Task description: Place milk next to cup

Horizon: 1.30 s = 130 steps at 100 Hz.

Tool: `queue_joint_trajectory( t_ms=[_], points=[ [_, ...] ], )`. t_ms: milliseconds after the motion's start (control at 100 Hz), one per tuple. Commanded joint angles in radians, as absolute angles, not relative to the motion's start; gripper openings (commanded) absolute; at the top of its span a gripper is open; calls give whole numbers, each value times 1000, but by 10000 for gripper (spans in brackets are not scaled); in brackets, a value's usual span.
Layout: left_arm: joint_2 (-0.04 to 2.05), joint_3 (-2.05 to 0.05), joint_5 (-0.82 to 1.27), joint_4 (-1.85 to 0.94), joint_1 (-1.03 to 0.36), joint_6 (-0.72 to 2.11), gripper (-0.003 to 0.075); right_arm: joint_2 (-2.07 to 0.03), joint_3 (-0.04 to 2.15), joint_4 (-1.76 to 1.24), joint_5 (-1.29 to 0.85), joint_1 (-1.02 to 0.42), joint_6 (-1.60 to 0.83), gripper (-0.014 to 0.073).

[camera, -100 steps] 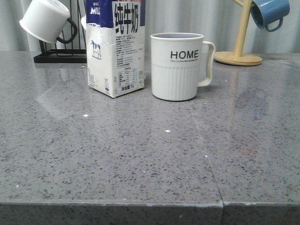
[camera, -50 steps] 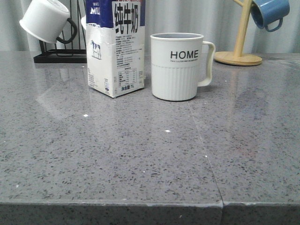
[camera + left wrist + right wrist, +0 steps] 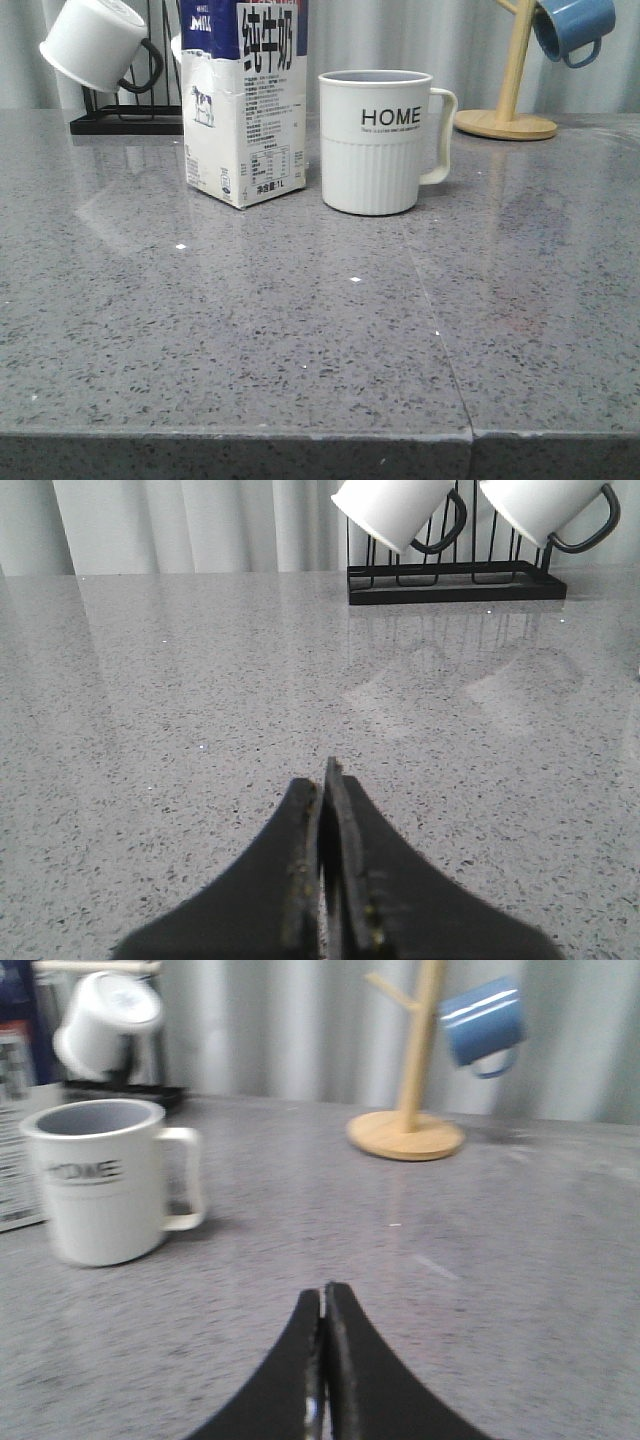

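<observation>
The milk (image 3: pixel 243 100), a tall white carton with a dark blue top and a cow picture, stands upright on the grey counter just left of the cup (image 3: pixel 375 142), a small gap between them. The cup is a white mug marked "HOME", its handle to the right; it also shows in the right wrist view as the cup (image 3: pixel 100 1192), with a strip of the milk (image 3: pixel 15 1110) beside it. My left gripper (image 3: pixel 324 780) is shut on nothing above bare counter. My right gripper (image 3: pixel 324 1295) is shut and empty, well short of the cup. Neither gripper appears in the front view.
A black wire rack (image 3: pixel 120 118) with a white mug (image 3: pixel 90 42) hung on it stands at the back left. At the back right, a wooden mug tree (image 3: pixel 508 100) carries a blue mug (image 3: pixel 574 25). The grey counter (image 3: pixel 300 340) has a seam running to its front edge.
The front view has shifted very slightly; the milk and the cup keep their places. No gripper shows in the earlier frames.
</observation>
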<state>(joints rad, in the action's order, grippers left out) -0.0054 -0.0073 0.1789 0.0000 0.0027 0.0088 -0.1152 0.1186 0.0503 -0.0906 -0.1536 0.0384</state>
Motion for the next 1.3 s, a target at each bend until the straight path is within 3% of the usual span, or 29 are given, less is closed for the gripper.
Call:
queue_joint_trajectory(
  t_ms=[0,170,240,470,1290],
  points=[
    [-34,54,110,0,-2,9,-20,-125,95,62,73,-73,35,-58],
    [-34,54,110,0,-2,9,-20,-107,-10,62,145,42,35,-58],
    [-34,54,110,0,-2,9,-20,-72,-7,62,84,55,34,-58],
    [-34,54,110,0,-2,9,-20,34,-8,59,18,63,34,-58],
    [-34,54,110,0,-2,9,-20,32,-9,58,-15,63,33,-58]
  ],
)
